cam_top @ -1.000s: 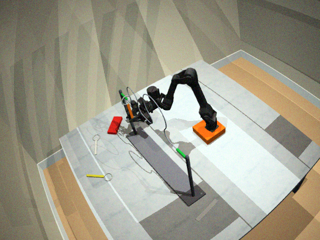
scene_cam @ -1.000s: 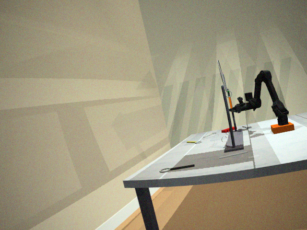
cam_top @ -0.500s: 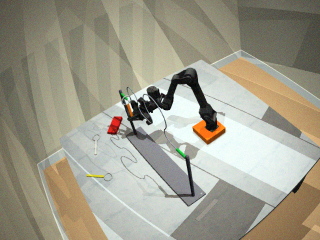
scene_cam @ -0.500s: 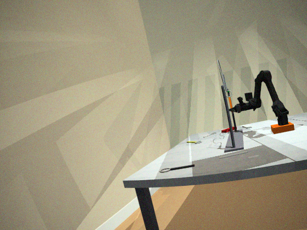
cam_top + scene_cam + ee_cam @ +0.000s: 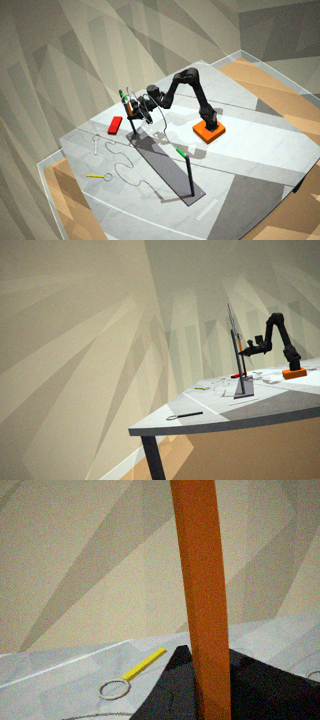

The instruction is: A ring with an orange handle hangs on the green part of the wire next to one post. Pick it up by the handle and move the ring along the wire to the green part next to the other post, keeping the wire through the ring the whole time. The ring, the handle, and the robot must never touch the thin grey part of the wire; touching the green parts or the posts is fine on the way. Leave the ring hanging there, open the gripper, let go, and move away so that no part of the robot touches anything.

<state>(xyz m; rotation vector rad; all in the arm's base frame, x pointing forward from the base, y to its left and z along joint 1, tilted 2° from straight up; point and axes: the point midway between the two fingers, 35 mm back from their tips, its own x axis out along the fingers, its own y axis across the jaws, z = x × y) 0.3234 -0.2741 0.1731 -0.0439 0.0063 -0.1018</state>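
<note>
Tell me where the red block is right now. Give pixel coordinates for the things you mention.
In the top view, the red block (image 5: 115, 125) (image 5: 238, 375) lies flat on the table, left of the far post (image 5: 131, 125) that stands beside the orange handle (image 5: 129, 109) (image 5: 240, 345) (image 5: 205, 580).

Top: high, angled down; ext: low, far, side-on; both see arm; wrist: close-up.

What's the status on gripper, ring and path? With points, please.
Jaws shut on orange handle (image 5: 129, 109) (image 5: 240, 345) (image 5: 207, 590). Ring (image 5: 121, 99) (image 5: 241, 337) at far post's green part. Looping grey wire (image 5: 162, 111) ahead, no-touch.
</note>
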